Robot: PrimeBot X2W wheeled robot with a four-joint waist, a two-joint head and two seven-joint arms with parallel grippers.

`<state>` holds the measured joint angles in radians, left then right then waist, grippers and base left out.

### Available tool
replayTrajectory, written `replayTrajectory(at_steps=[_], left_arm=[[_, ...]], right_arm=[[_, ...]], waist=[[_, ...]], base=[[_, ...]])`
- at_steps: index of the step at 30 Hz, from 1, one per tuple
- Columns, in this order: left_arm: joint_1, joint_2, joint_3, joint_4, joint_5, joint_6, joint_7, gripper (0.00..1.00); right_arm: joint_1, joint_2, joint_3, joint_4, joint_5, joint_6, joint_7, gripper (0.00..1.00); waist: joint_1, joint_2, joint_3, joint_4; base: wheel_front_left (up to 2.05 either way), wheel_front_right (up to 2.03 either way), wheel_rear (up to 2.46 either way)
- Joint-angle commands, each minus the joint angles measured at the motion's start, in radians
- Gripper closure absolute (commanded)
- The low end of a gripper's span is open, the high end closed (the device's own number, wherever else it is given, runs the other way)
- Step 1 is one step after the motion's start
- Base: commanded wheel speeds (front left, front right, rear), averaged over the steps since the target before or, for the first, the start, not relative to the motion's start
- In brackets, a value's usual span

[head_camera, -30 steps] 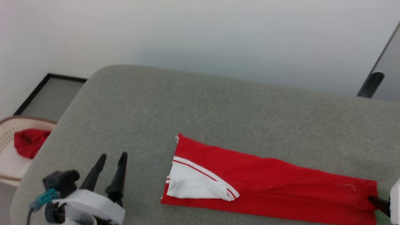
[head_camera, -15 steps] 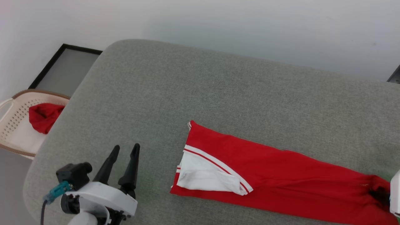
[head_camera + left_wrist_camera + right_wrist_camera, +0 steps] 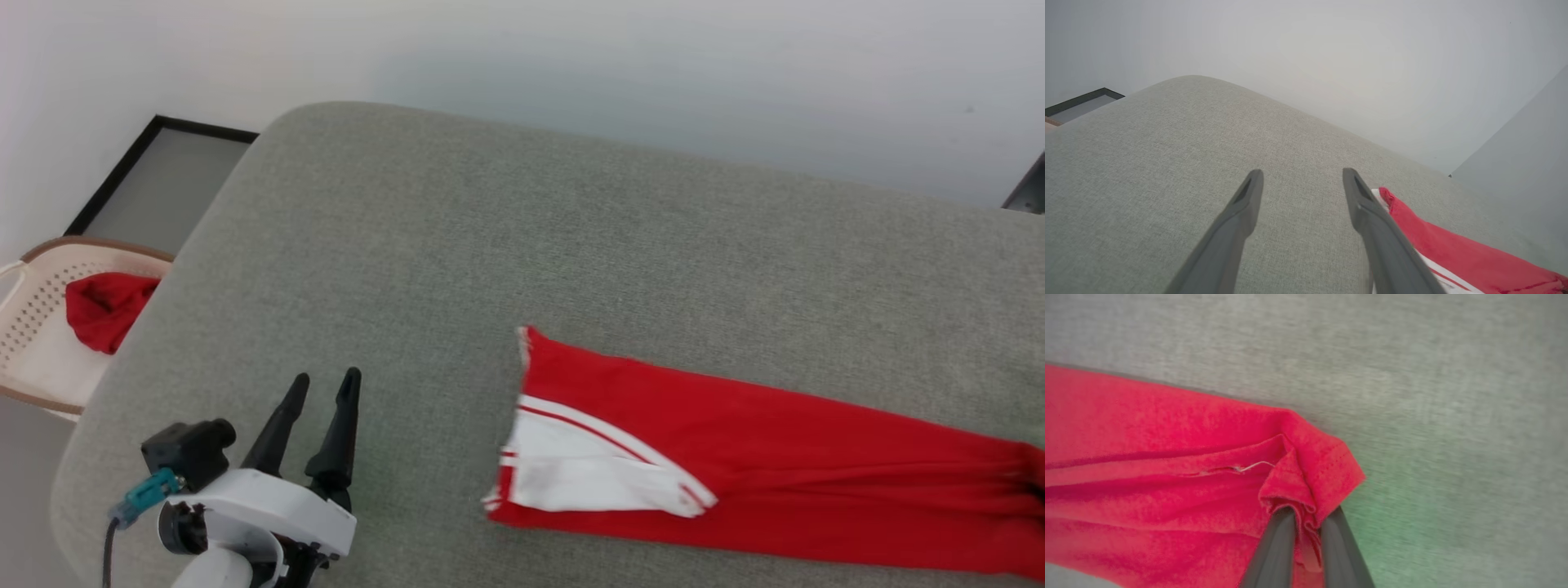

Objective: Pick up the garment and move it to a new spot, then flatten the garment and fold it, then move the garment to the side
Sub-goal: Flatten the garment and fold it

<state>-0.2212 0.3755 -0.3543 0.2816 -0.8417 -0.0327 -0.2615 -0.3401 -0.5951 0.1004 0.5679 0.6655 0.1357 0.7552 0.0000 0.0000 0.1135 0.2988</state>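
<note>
Right gripper [image 3: 1306,516] pinches the soft red garment's [image 3: 1167,457] bunched hem.

In the head view we lose the far end of the garment [image 3: 759,457] past the right edge, and the left edge crops the basket [image 3: 37,359]. In the right wrist view bunched red hem covers the tips of the right gripper [image 3: 1308,512], and the grey cushion [image 3: 1453,416] around it is smeared with blur. In the left wrist view a finger [image 3: 1372,220] of the left gripper [image 3: 1302,173] hides part of the garment.
</note>
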Motion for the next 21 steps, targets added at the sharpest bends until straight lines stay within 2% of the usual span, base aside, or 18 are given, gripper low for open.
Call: replayTrajectory(at_steps=[1, 11, 16, 21], left_arm=[[0.000, -0.005, 0.005, 0.006, 0.010, -0.004, -0.004, 0.00], [0.012, -0.003, 0.011, 0.023, 0.009, -0.010, -0.004, 0.00], [0.021, -0.001, 0.016, 0.029, 0.008, -0.010, -0.004, 0.00], [0.034, 0.002, 0.013, 0.034, 0.005, -0.005, -0.001, 0.00]], right_arm=[[0.005, -0.025, -0.013, 0.028, -0.021, -0.009, -0.004, 1.00], [-0.009, -0.125, -0.074, 0.048, -0.043, -0.006, -0.017, 1.00], [0.002, -0.118, -0.056, -0.041, -0.006, -0.006, 0.010, 1.00], [0.036, -0.058, -0.045, -0.204, 0.063, -0.006, 0.063, 1.00]], waist=[[0.0000, 0.0000, -0.001, -0.005], [0.0000, 0.0000, -0.019, -0.043], [0.0000, 0.0000, -0.044, -0.068], [0.0000, 0.0000, -0.075, -0.083]], base=[[0.00, 0.00, 0.00], [0.00, 0.00, 0.00], [0.00, 0.00, 0.00], [0.00, 0.00, 0.00]])
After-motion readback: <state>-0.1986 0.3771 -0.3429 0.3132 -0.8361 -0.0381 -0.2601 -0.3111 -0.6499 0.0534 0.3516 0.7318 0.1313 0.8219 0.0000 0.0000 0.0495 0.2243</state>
